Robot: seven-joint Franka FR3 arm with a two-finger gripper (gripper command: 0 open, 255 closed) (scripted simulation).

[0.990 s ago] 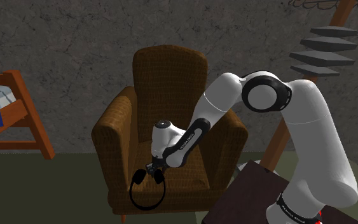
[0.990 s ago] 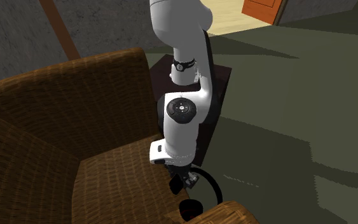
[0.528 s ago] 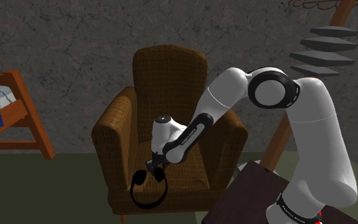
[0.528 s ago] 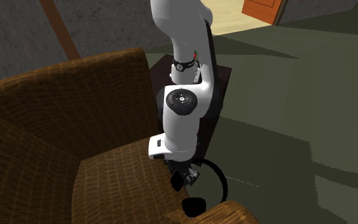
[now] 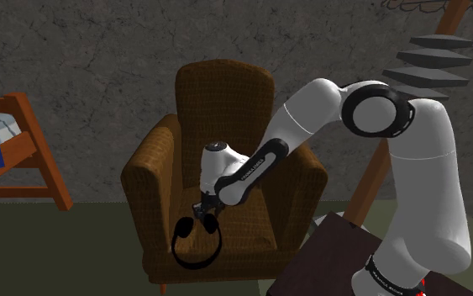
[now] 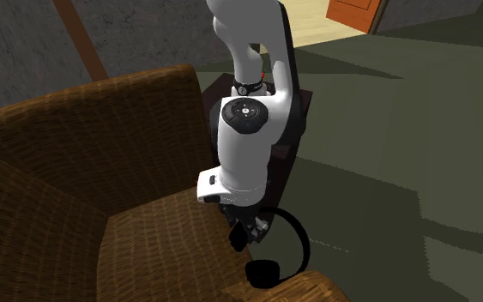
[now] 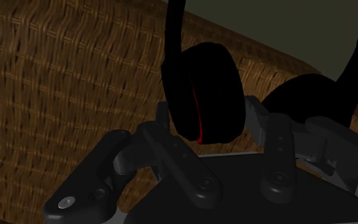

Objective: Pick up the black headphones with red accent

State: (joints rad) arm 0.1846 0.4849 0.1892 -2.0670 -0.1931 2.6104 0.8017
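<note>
Partly cropped, the headphones [image 7: 206,95] sit clasped in the gripper [image 7: 212,127]

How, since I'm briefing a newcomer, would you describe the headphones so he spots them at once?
Find the brown woven armchair. At its seat's front edge, the black tool clasps the headphones. They are a thin black hoop joining two round black ear cups, one rimmed with a red line.

The armchair [image 5: 224,101] walls its seat [image 5: 255,223] on three sides; front lies open

black headphones [image 7: 209,95], red-trimmed earcup clasped in the end effector [image 5: 206,211], band hanging below.
</note>
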